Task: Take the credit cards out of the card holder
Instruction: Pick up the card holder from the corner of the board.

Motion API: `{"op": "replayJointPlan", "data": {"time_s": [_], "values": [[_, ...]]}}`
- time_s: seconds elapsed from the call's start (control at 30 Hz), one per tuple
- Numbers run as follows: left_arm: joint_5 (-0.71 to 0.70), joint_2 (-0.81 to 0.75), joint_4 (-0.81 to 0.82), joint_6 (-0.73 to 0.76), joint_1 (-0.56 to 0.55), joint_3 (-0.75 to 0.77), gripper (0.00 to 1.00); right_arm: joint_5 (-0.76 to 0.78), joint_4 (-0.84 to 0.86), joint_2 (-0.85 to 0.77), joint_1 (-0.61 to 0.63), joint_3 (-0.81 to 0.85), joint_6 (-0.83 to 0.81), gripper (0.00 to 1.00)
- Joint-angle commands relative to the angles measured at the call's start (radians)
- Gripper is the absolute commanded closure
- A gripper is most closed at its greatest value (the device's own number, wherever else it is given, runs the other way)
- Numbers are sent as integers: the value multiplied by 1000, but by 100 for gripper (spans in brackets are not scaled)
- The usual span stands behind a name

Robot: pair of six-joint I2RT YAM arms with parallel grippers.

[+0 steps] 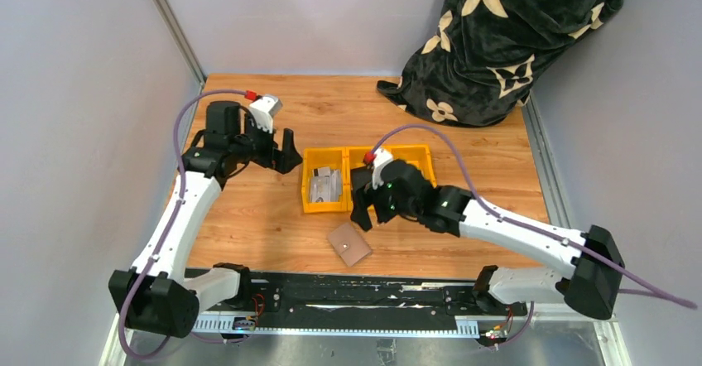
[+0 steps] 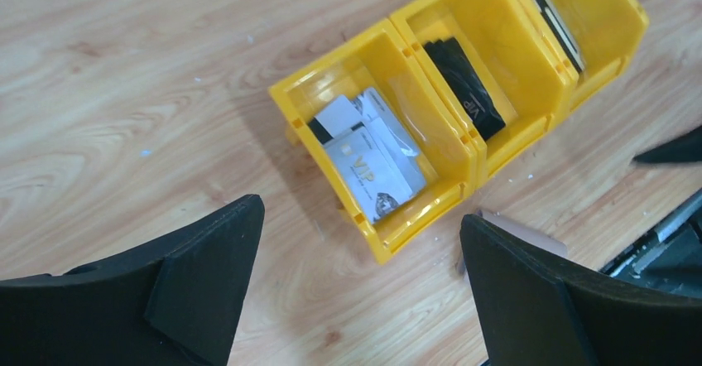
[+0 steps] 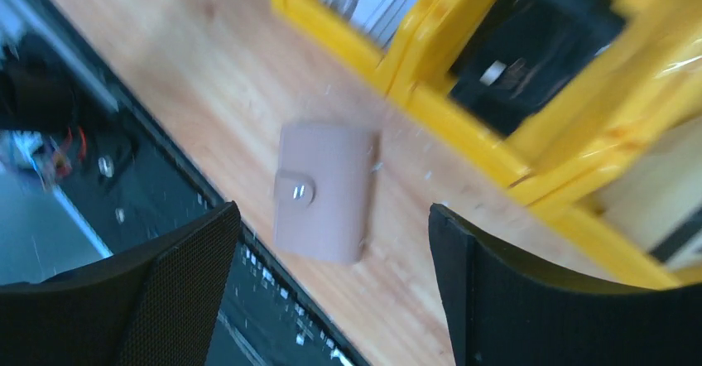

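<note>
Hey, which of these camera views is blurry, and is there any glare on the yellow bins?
Right wrist view: motion-blurred throughout, the tan wallet and yellow bins soft-edged. Left wrist view: sharp, print on the white cards readable, a light sheen on the bin walls. Top external view: evenly lit, in focus, no strong glare.

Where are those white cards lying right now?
In the top view the credit cards lie in the leftmost of the three yellow bins at mid-table, on the left arm's side. The bin beside them holds a flat black item.
</note>
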Motion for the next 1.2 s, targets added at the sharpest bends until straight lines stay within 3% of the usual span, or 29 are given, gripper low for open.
{"op": "replayJointPlan", "data": {"time_s": [0.0, 0.37, 0.6, 0.83, 1.17], "values": [[33, -55, -113, 54, 49, 64, 0, -79, 45, 52, 101, -99, 65, 12], [74, -153, -214, 64, 68, 106, 0, 87, 142, 267, 310, -99, 16, 10], [75, -149, -256, 65, 68, 142, 0, 273, 84, 413, 321, -69, 49, 8], [67, -170, -263, 79, 68, 161, 0, 293, 83, 507, 344, -43, 46, 9], [117, -177, -268, 65, 68, 150, 0, 275, 160, 394, 353, -151, 57, 26]]}}
